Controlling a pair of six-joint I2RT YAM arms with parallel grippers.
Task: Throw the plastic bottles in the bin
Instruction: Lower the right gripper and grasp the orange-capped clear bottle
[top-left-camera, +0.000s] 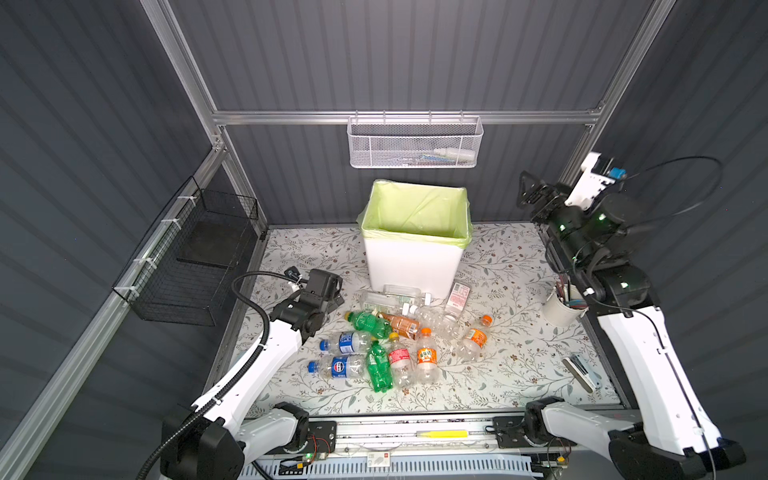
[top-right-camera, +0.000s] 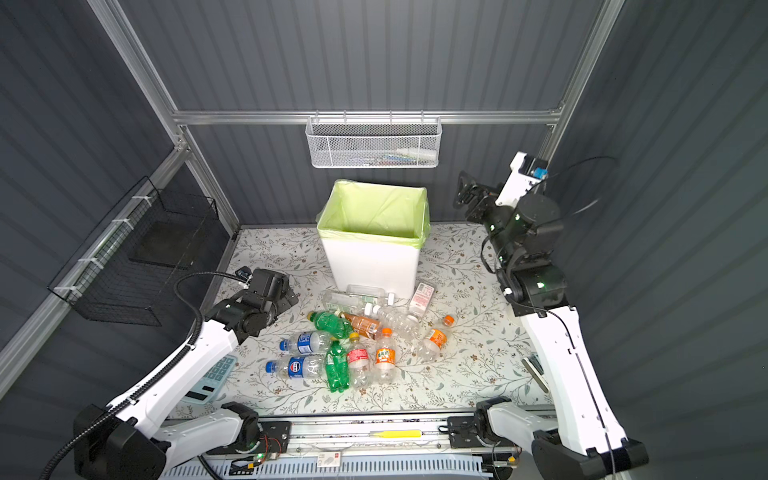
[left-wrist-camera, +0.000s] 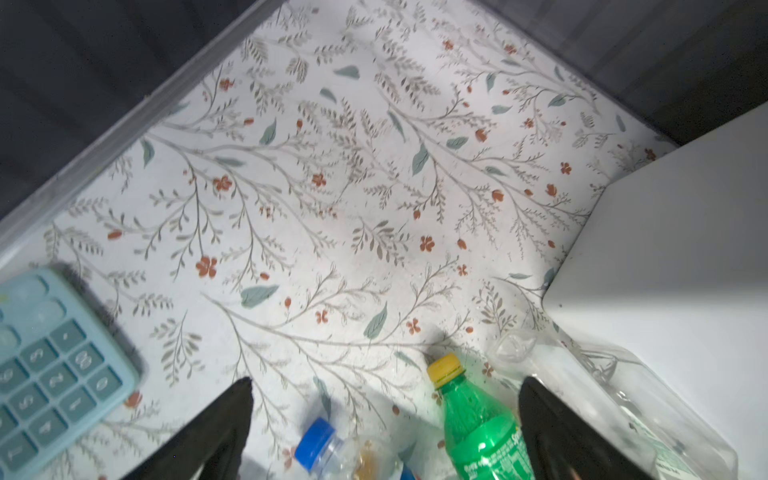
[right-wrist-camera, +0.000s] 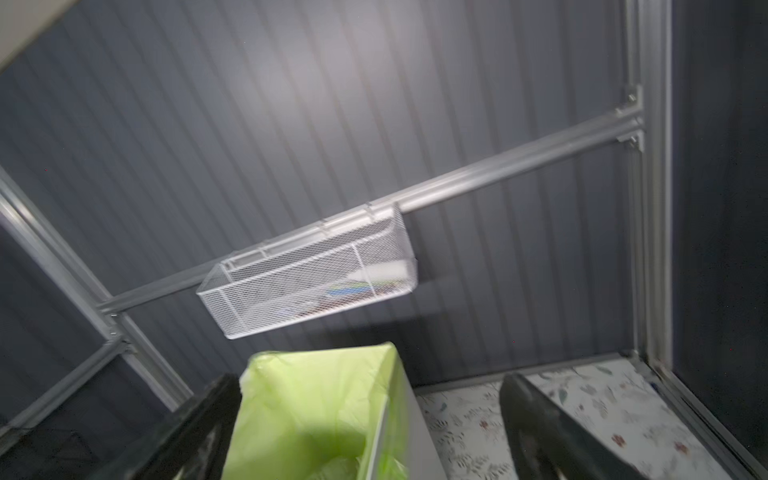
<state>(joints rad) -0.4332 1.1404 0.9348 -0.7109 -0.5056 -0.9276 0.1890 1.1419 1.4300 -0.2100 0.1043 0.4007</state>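
- The plastic bottles (top-left-camera: 401, 361) lie heaped at 6 o'clock of the bin (top-left-camera: 411, 266) (upright, mouth open).
- Two blue-labelled bottles (top-left-camera: 345, 343) lie with caps toward 9 o'clock; a green bottle (top-left-camera: 368, 323) points to 10.
- The left gripper (left-wrist-camera: 386, 415), fingers apart, hangs at the heap's 10 o'clock.
- The right gripper (right-wrist-camera: 370, 411), fingers apart and empty, is at the bin's 3 o'clock.

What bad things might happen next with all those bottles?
The bottles lie heaped and touching, so the open left tool grabbing the green bottle might send neighbours rolling. The blue calculator lies near that tool and could get bumped. The cup of pens stands beside the right arm and might tip.
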